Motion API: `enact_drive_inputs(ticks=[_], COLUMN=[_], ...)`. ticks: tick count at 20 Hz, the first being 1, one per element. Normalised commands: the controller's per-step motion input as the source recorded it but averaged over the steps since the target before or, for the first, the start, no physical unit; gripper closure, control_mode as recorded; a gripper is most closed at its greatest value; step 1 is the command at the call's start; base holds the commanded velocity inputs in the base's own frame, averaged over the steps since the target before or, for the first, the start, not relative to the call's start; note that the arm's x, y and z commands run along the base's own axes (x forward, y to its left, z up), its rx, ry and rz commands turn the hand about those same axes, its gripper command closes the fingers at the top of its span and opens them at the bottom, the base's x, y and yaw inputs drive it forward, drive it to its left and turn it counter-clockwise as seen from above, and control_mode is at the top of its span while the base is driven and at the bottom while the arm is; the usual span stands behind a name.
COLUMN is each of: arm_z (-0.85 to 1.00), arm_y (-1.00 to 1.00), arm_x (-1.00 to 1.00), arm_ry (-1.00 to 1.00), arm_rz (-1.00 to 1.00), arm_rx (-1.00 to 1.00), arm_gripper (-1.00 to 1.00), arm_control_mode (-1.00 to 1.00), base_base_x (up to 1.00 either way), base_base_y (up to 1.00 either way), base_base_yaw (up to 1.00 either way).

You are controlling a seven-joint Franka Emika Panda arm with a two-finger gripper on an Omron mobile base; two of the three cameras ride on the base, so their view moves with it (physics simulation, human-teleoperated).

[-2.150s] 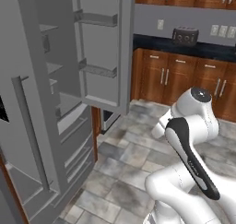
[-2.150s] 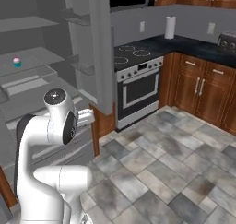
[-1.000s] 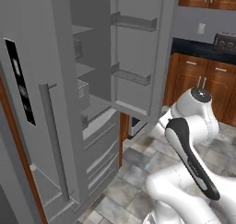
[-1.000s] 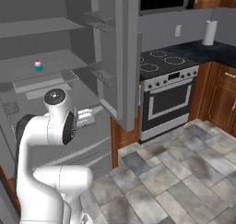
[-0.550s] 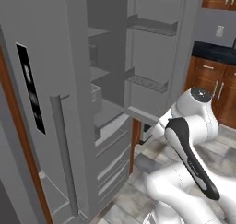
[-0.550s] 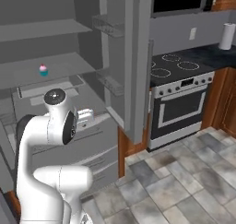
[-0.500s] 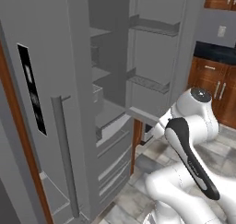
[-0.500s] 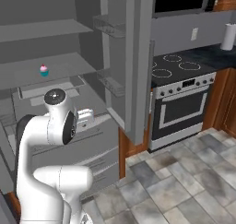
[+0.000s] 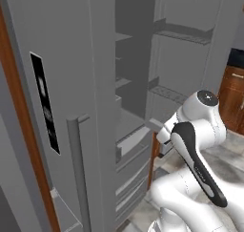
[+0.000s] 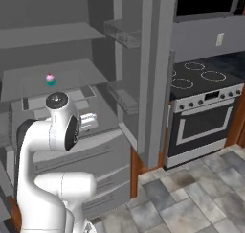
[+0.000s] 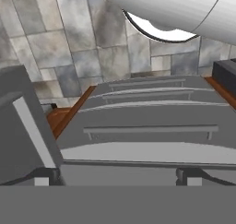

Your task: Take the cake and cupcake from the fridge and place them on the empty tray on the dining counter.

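Cupcake and cake retrieval, status entry: nothing collected, nothing delivered; by the look of it both pick-ups and both placements remain.

Item 1, nearest: two-finger gripper (image 11: 118, 176) on the white arm, folded in close to the robot's body and pointing down over the lower drawer fronts. Its two dark finger tips (image 11: 47, 176) stand at full spread. Nothing lies between them; it carries nothing.

Item 2: lower grey drawers (image 11: 150, 131) with long horizontal handles, shut, directly beneath the hand, tiled floor beyond them.

Item 3: tall grey French-door fridge (image 9: 86, 97) with black display panel (image 9: 44, 102) and long vertical handle. Its doors stand open, door bins (image 10: 123, 31) exposed, interior shelves reachable. Judged: the opening step is complete.

Item 4: tiny round cupcake with pink frosting and teal wrapper (image 10: 50, 79), upright on a grey middle shelf (image 10: 52, 76) inside the fridge, above and behind the arm's shoulder, well apart from the gripper. Untouched.

Item 5: rainbow-layered wedge of cake. Location cannot be told; possibly hidden by the arm or a shelf.

Item 6, farthest: steel oven range (image 10: 203, 107) right of the fridge, not part of the job.

Outstanding, as judged: raise the arm to the shelf, take the cupcake, find the cake, carry both to the wooden tray on the dining counter.
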Motion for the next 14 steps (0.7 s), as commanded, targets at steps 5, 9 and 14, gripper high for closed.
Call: enact_drive_inputs(ticks=[5,9,14], arm_z=[0.00,0.00,0.00], arm_y=[0.00,0.00,0.00], arm_x=[0.00,0.00,0.00], arm_ry=[0.00,0.00,0.00], arm_rz=[0.00,0.00,0.00], arm_rx=[0.00,0.00,0.00], arm_gripper=[-1.00,-1.00,-1.00], arm_control_mode=[1.00,1.00,1.00], base_base_x=[0.59,0.53,0.54], base_base_y=[0.00,0.00,0.00], base_base_yaw=[0.18,0.19,0.20])
